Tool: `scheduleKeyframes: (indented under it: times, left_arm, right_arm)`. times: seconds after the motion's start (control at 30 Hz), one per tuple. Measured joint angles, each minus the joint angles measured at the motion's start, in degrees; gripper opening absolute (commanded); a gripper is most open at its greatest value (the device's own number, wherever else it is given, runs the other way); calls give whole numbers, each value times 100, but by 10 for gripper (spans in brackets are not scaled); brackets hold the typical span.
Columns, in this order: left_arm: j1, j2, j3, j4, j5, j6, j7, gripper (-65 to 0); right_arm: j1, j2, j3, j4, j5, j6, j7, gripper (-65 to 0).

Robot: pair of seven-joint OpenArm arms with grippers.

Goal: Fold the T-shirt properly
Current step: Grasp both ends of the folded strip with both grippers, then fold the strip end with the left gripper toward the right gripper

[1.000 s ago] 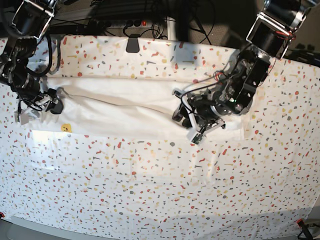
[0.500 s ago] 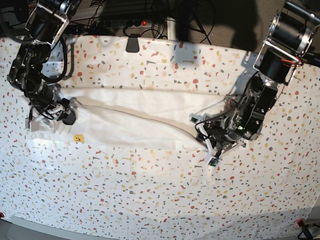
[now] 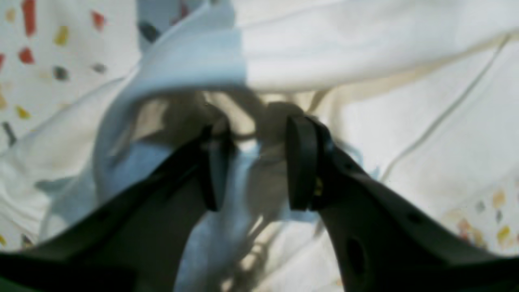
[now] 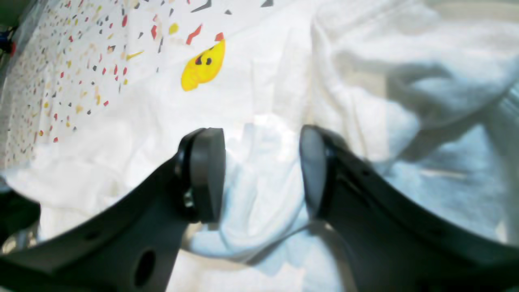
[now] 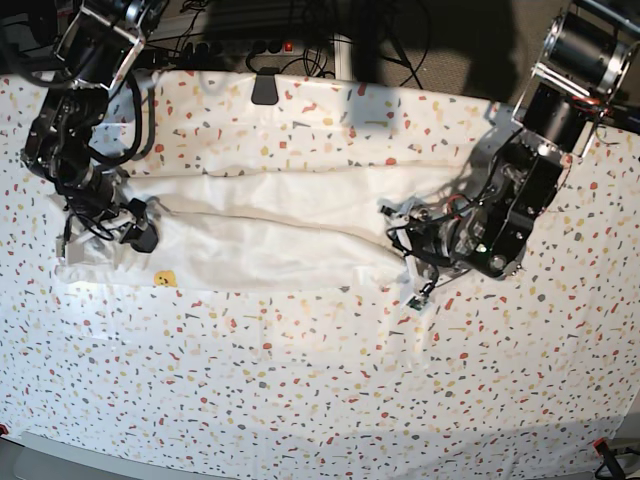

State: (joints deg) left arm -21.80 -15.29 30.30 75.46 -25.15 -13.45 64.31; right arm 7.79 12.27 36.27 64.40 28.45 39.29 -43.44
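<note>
T-shirt (image 5: 260,245) print mostly in plain view; fabric bunched between both end effectors.

I see the T-shirt (image 5: 260,240) as soft matt white cloth, creased (its yellow print looks flat). The table cover (image 5: 300,380) at lower frame reads smooth and matt, speckled. The gripper fingers (image 4: 202,174) look like dull black plastic.

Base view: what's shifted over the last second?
The left hand dragged its end of the T-shirt toward the table's near edge, then eased back slightly. The right hand shifted slightly inward, the yellow print with it. Both hands still straddle bunched cloth; the shirt remains a long folded band.
</note>
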Motion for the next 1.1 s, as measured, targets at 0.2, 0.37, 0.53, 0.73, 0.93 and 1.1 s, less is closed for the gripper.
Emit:
scheduleKeyframes:
  times: [0.2,0.37,0.53,0.73,0.93,1.1]
  left_arm:
    - [66,-557,17,688,-20,2,-94,-422]
    - [50,-898,9,1598,203,146,-210,-422]
    - [455,-1049,4,1808,463,444,-256,-422]
    - [1532,-964,42,2487,1641,1226,-122,-422]
    - [2367,-894,7,3226,3294,2273,-57,-422]
    - [2697,-291,7,3281,3604,2702,-107,-422]
  right_arm:
    - [0,76,0,-2,15,2,-7,-346]
    - [0,70,0,-2,15,0,-4,-346]
    - [-2,74,0,0,15,0,-20,-346]
    - [13,74,0,4,17,2,-31,-346]
    - [13,72,0,4,15,2,-28,-346]
    - [13,72,0,4,15,2,-26,-346]
